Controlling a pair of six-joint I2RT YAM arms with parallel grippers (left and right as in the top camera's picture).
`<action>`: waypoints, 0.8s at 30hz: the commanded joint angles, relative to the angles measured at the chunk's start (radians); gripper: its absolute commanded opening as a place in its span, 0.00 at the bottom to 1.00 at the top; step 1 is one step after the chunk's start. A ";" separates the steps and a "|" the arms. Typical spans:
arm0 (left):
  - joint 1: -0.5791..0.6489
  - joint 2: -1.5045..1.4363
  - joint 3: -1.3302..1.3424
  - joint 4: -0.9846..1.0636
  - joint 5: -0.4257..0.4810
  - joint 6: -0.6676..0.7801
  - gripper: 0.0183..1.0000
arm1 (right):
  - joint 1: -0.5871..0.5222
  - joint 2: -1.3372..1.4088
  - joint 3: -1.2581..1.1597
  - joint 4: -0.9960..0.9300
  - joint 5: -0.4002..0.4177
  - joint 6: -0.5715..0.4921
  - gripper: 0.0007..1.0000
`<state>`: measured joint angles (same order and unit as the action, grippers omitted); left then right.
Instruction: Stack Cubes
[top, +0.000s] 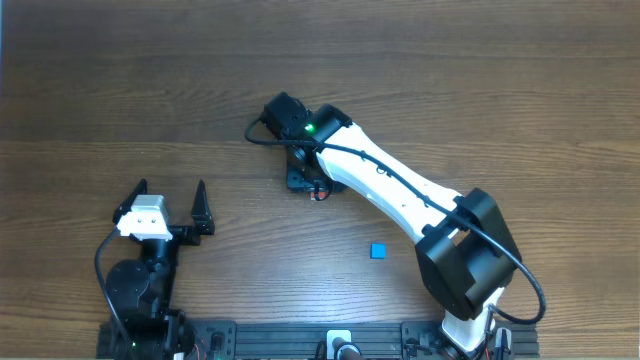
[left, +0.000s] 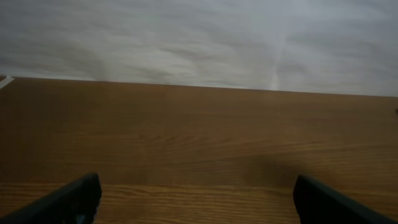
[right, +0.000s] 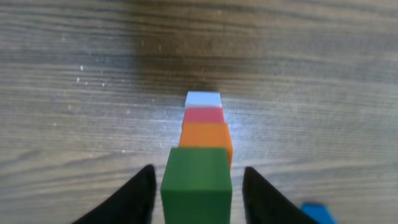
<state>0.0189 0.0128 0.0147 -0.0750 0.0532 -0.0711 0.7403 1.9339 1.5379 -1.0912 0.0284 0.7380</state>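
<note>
A stack of cubes stands on the wooden table (right: 74, 74): a green cube (right: 196, 182) on top, then an orange cube (right: 208, 135), a red cube (right: 204, 114) and a white cube (right: 203, 98) lowest. My right gripper (right: 199, 172) is right above the stack, open, with a finger on each side of the green cube and a narrow gap to each. In the top view the right gripper (top: 305, 178) covers the stack, and a sliver of red (top: 319, 194) shows. A lone blue cube (top: 377, 250) lies nearer the right arm's base. My left gripper (top: 170, 190) stands open and empty at the left.
The right arm (top: 400, 195) stretches diagonally from its base at bottom right to the table's middle. In the left wrist view, bare wood lies ahead of the left gripper (left: 196, 183), with a pale wall behind.
</note>
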 joint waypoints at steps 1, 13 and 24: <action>-0.006 -0.007 -0.009 0.003 0.006 0.011 1.00 | -0.004 0.015 -0.010 0.000 0.018 -0.002 0.77; -0.006 -0.007 -0.009 0.003 0.006 0.011 1.00 | -0.004 -0.005 0.017 0.006 0.017 -0.019 0.99; -0.006 -0.007 -0.009 0.003 0.006 0.011 1.00 | -0.033 -0.294 0.049 -0.169 0.055 -0.082 0.99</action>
<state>0.0189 0.0128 0.0147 -0.0746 0.0532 -0.0711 0.7311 1.7576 1.5543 -1.2301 0.0475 0.6811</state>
